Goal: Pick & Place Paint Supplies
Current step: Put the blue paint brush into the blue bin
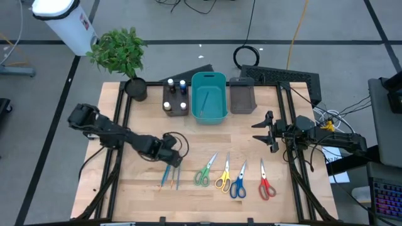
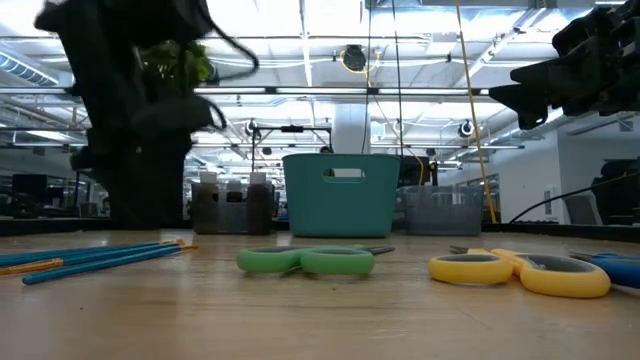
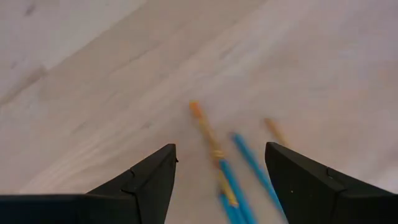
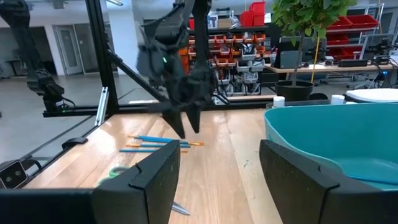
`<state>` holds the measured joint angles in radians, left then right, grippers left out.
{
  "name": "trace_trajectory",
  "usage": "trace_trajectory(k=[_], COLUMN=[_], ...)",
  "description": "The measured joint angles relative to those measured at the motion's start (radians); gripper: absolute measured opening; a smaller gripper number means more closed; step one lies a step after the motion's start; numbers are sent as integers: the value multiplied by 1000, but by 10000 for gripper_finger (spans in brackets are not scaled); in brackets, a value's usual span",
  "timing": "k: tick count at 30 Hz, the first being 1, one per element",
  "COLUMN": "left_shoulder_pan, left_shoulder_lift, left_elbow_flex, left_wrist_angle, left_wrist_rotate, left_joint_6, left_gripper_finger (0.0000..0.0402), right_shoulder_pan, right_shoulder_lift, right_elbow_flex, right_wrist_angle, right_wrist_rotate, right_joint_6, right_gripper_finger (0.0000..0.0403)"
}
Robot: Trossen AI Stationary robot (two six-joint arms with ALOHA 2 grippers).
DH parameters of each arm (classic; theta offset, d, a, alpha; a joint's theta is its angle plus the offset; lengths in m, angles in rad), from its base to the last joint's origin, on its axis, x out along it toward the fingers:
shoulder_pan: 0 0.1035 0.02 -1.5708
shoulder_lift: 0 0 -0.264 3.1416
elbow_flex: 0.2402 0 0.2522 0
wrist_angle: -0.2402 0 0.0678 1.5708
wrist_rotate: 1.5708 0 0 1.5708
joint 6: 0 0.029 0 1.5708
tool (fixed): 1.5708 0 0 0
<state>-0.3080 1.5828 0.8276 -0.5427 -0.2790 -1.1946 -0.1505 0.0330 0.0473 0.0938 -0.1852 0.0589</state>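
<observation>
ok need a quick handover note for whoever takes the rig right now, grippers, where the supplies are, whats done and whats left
Left gripper: open, empty, hovering just above the brushes at the table's front left.
Right gripper: open, empty, waiting at the right side of the table.
Four scissors lie in a row at the front: green, yellow, blue, red.
Paint bottles stand in a dark brown caddy beside the teal bin.
Done: one brush is in the teal bin.
Left: the other brushes and all scissors.

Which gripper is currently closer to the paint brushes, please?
Left. The left gripper hangs open just above the brushes; the right gripper waits far across the table, near the dark grey bin.
</observation>
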Motion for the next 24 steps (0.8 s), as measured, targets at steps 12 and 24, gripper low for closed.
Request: trace_trajectory(k=[12, 24], left_shoulder_pan=[80, 84], left_shoulder_lift=[77, 78], left_elbow_flex=[3, 2], left_wrist_angle=[35, 26], left_wrist_rotate=[45, 41], left_joint_6=[32, 26], left_gripper_finger=[250, 192], right_shoulder_pan=[0, 0], right_shoulder_lift=[0, 0], right_elbow_flex=[0, 0], right_wrist_angle=[0, 0], right_wrist_rotate=[0, 0], right_joint_6=[0, 0], right_gripper_finger=[212, 212])
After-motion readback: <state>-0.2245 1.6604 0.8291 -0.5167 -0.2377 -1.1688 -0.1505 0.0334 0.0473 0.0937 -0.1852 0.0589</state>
